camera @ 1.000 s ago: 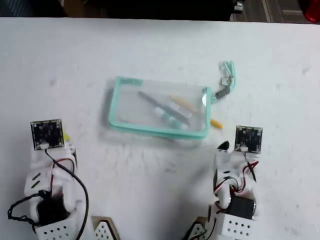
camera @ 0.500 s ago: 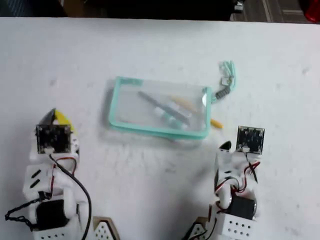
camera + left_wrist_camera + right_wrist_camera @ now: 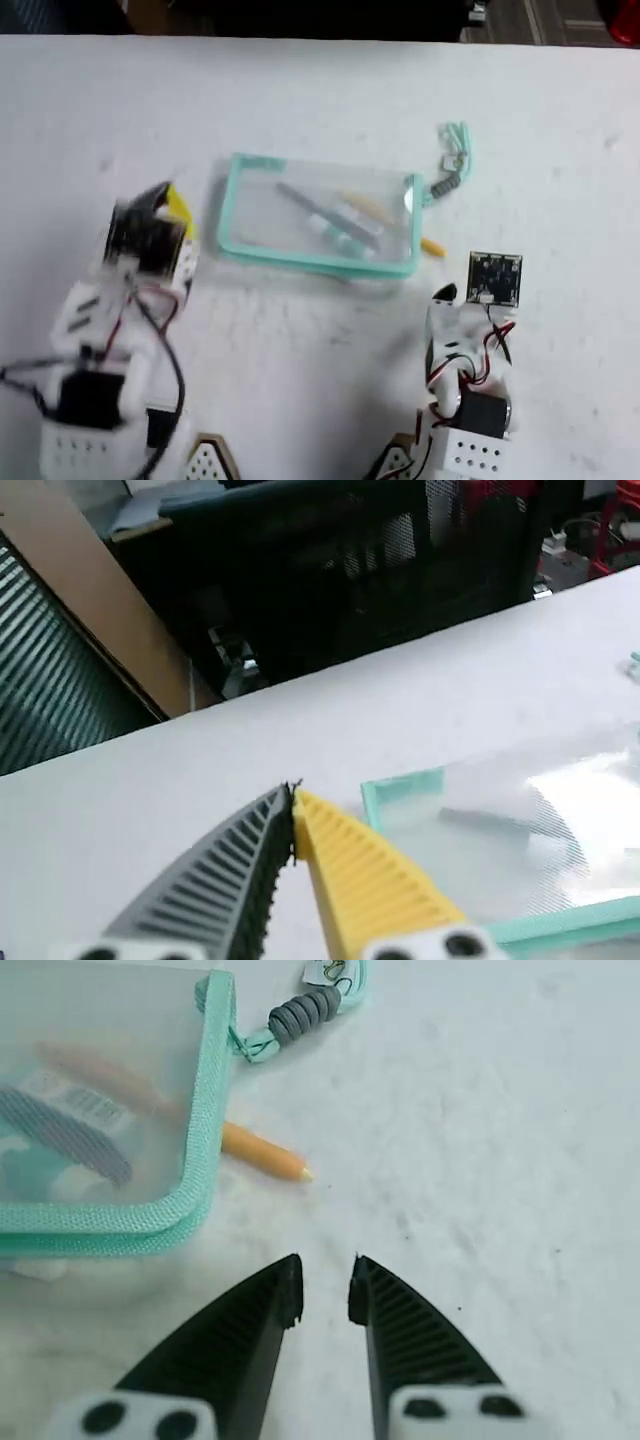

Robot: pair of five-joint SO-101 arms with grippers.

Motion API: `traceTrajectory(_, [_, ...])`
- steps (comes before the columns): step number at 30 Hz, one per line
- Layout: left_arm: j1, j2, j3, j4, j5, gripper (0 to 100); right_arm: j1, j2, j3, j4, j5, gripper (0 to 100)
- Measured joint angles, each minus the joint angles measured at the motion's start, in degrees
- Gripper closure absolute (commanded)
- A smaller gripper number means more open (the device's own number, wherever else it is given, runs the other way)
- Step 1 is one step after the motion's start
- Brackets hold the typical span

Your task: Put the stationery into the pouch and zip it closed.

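Glossy clear plastic pouch [image 3: 258, 222], woven cloth trim [image 3: 100, 1218]

Clear mint-edged pouch [image 3: 300, 262] lies flat holding pens [image 3: 325, 215], orange pencil [image 3: 432, 246] poking out.

A white bench [image 3: 320, 90]; beyond its 12 o'clock edge stand a dark chair [image 3: 400, 560], tan board [image 3: 90, 590] and ribbed panel [image 3: 50, 680].

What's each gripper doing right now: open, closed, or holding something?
Left gripper: closed, tips together, holding nothing.
Right gripper: slightly open, empty.
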Motion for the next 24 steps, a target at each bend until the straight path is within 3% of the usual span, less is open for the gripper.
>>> traceTrajectory(5, [1.5,22.6,-11.0,0.7,6.2,98,0.1,0.0,0.0,0.1,0.0,91.8])
traceTrajectory(12, [1.8,42.8,-12.5,-2.5,10.7,98,3.0,0.0,0.0,0.1,3.9,92.0])
traceTrajectory(17, [2.4,46.3,-6.9,-9.9,10.9,98,3.0,0.0,0.0,0.1,12.4,91.8])
traceTrajectory(24, [2.7,46.3,-0.2,-19.9,10.9,98,3.0,0.0,0.0,0.1,13.9,91.7])
